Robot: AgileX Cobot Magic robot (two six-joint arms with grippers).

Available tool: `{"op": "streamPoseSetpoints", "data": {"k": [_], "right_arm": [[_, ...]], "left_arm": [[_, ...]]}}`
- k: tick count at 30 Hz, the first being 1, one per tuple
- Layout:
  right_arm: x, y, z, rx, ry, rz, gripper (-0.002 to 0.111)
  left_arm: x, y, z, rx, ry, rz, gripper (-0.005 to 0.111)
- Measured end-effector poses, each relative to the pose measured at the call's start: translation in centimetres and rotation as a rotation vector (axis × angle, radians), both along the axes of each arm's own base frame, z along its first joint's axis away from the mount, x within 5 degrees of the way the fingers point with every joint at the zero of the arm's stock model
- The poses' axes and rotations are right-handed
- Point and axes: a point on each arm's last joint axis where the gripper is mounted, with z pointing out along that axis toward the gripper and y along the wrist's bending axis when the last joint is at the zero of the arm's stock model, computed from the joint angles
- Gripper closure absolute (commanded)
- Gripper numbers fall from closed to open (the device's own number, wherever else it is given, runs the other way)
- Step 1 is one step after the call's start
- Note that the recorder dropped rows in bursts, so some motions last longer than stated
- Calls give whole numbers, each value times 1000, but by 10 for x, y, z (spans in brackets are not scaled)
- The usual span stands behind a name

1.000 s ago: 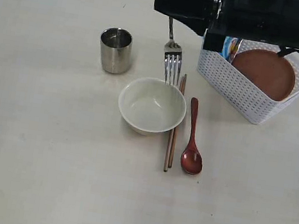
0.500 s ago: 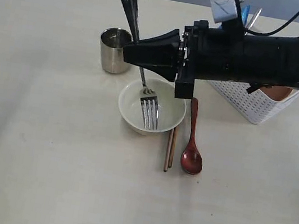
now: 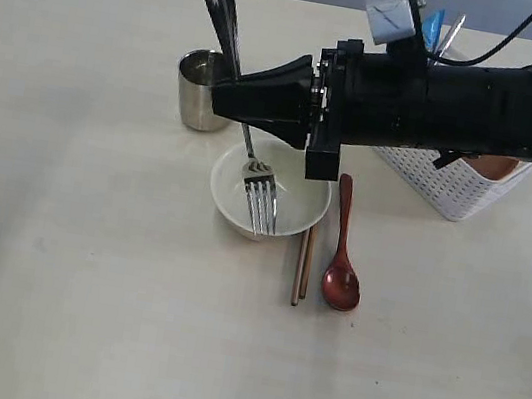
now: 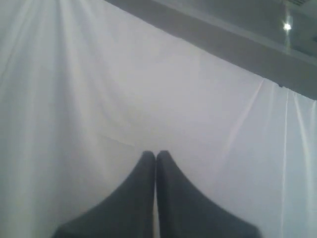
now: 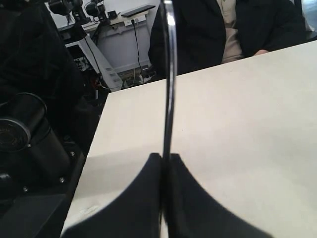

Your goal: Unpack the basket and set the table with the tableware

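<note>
Pale surface already carries most of the setting. White basket sits right of the bowl, the brown plate inside it, mostly hidden by my arm. Right gripper is clamped on the fork, tines over the cream bowl. Earlier the fork hung nearer the basket, but now it's holding still over the bowl. Left gripper is pinched together, empty. Cup, spoon and chopsticks are laid out.
</note>
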Motion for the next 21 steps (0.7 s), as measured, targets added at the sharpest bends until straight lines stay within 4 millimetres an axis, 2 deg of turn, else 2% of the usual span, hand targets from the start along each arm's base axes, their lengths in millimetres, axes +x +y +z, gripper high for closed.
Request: {"op": "streamPoseSetpoints", "data": {"k": [5, 8, 10, 12, 13, 17, 18, 21], "right_arm": [[0, 0, 0, 0, 4, -1, 109], [0, 0, 0, 0, 20, -3, 109], [0, 0, 0, -1, 28, -4, 109], [0, 0, 0, -1, 31, -5, 109], [0, 0, 0, -1, 34, -5, 109], [0, 0, 0, -1, 42, -7, 109], [0, 0, 0, -1, 42, -7, 109], [0, 0, 0, -1, 43, -7, 109]], "left_arm": [[45, -4, 20, 12, 206, -125, 106], [77, -12, 17, 40, 344, -285, 106], [97, -18, 10, 46, 431, -400, 102], [113, -23, 0, 69, 501, -513, 91], [119, -25, -4, 83, 531, -556, 81], [140, -32, -21, 91, 617, -731, 34], [143, -33, -24, 88, 624, -758, 27], [151, -34, -30, 81, 631, -827, 27]]}}
